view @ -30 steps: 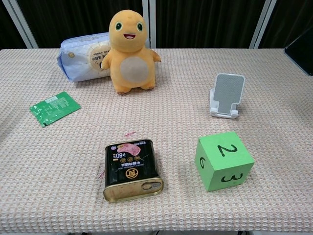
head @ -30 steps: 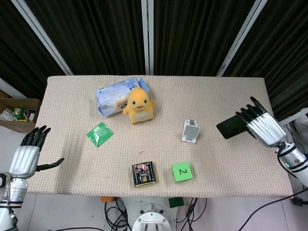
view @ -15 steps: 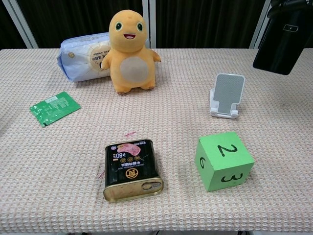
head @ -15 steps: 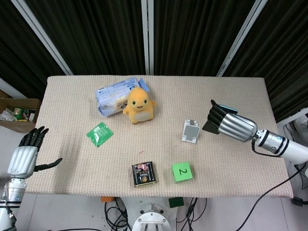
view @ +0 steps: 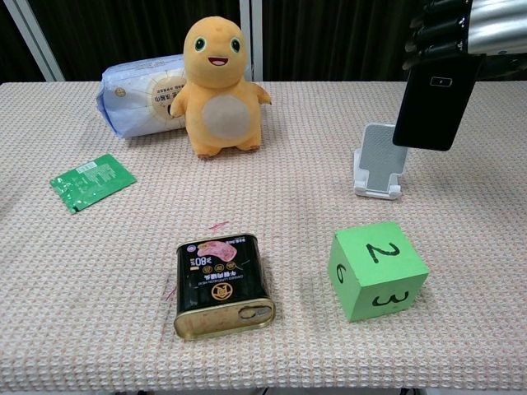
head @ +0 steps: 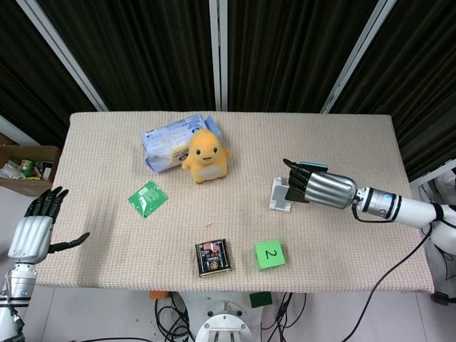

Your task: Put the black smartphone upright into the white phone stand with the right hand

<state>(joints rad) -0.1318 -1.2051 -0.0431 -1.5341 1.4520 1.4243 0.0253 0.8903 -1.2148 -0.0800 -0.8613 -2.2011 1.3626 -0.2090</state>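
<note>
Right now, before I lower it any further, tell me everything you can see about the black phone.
The phone is a slim black slab with a glossy face and a small pale mark near its top. It hangs roughly upright, tilted slightly, gripped at its upper end by the right hand. It is in the air, clear of the table, with its lower edge just above and to the right of the white stand, overlapping the stand's top corner in the chest view. It is not yet seated in the stand.

Smartphone [view: 436, 107] hangs above the stand [view: 380, 161], with the cube [view: 377, 270] in front.
</note>
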